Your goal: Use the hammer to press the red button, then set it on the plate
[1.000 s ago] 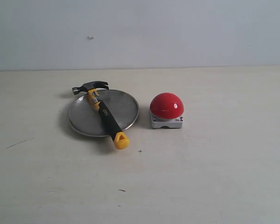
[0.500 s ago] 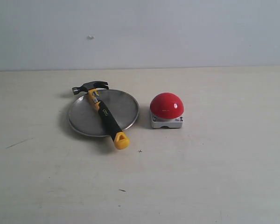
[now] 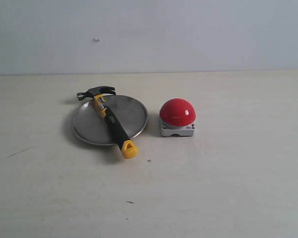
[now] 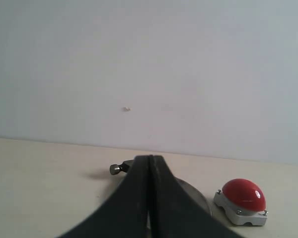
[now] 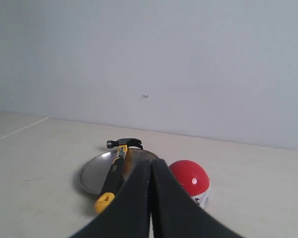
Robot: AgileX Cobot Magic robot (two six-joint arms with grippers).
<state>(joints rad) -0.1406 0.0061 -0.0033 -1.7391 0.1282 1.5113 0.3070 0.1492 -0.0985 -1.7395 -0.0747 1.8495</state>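
Left gripper (image 4: pixel 149 166) clenched, black fingers pressed flat together; right gripper (image 5: pixel 151 168) likewise closed on itself. Faint dark scratch (image 3: pixel 17 152) toward the left edge of the table (image 3: pixel 228 188); next the plate (image 3: pixel 87 124), nearer the far edge than the near one, left of centre; in it the hammer (image 3: pixel 111 121), laid slantwise, steel head overhanging the far rim, yellow looped end jutting past the near rim; tiny cross mark (image 3: pixel 149 160) just right of that end; then the red button (image 3: pixel 177 111) on its grey base, close beside the plate's right rim yet apart.
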